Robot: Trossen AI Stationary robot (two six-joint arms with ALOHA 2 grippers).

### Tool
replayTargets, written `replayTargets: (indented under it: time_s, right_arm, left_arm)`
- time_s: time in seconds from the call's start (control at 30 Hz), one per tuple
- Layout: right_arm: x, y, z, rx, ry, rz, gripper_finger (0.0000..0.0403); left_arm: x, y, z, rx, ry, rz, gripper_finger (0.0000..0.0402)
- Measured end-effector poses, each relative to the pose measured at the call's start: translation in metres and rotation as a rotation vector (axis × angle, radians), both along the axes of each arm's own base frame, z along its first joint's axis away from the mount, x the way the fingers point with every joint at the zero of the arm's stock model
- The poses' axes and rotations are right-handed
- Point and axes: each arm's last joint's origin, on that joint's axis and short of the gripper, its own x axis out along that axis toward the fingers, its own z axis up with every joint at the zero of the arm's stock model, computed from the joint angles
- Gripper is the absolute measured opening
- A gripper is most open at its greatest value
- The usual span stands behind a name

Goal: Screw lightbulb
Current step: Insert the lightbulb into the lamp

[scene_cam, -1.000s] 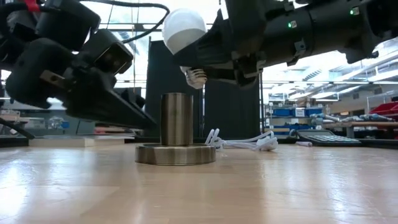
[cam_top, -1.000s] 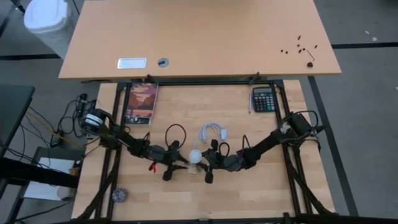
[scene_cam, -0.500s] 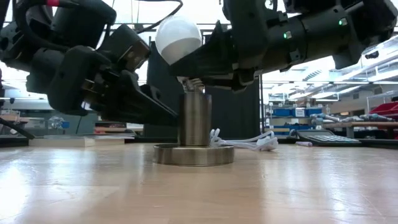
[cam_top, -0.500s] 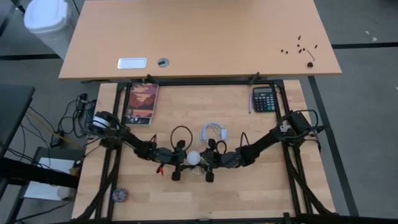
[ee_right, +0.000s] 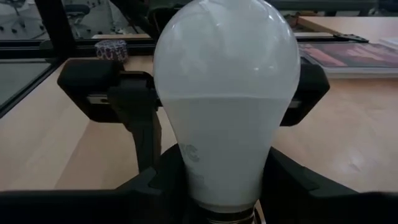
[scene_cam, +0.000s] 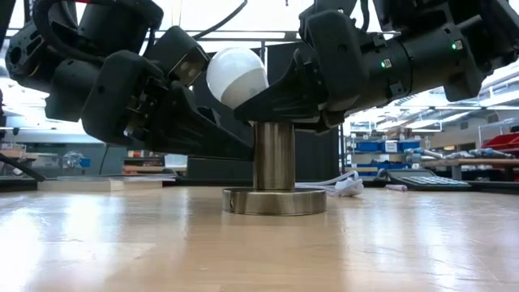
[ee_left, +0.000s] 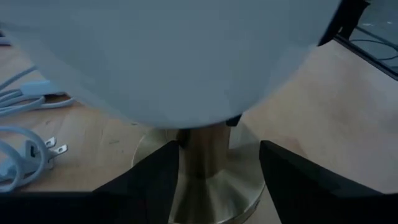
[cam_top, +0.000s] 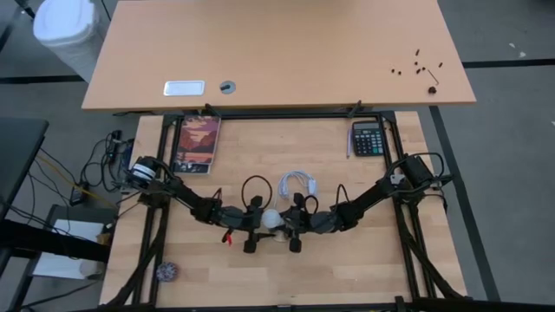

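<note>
- The lightbulb [scene_cam: 237, 75] sits base-down atop the metal socket [scene_cam: 274, 166], leaning slightly off the socket's upright axis.
- Right tool [cam_top: 292, 232] clamps the lightbulb's lower body.
- Left tool [cam_top: 251, 232], jaws apart, brackets the socket just beside it, gripping nothing.

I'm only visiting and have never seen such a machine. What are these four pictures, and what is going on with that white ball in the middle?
It is a robot with two dark arms at a wooden table. One picture looks straight down, one looks level across the tabletop, and two come from cameras on the arms' wrists. The white ball is a lightbulb. The right tool grips its lower part and holds it over a metal socket standing on the table. The left tool sits on the bulb's other side, fingers apart around the socket's stem. Also on the table lie a white cord, a calculator and a book.
</note>
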Motion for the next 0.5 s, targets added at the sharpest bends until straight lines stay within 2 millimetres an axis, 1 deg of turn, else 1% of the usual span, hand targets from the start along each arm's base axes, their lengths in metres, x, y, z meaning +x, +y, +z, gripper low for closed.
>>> replayTargets:
  time_s: [0.3,0.5]
  right_arm:
    - [0.001,0.000,0.002,-0.035,-0.014,0.002,0.0169]
    - [-0.001,0.002,0.013,-0.068,-0.043,-0.027,0.0169]
  left_arm:
    - [0.000,0.000,0.000,0.001,0.004,0.001,0.0229]
    - [-0.003,0.001,0.005,0.020,0.038,0.003,0.0229]
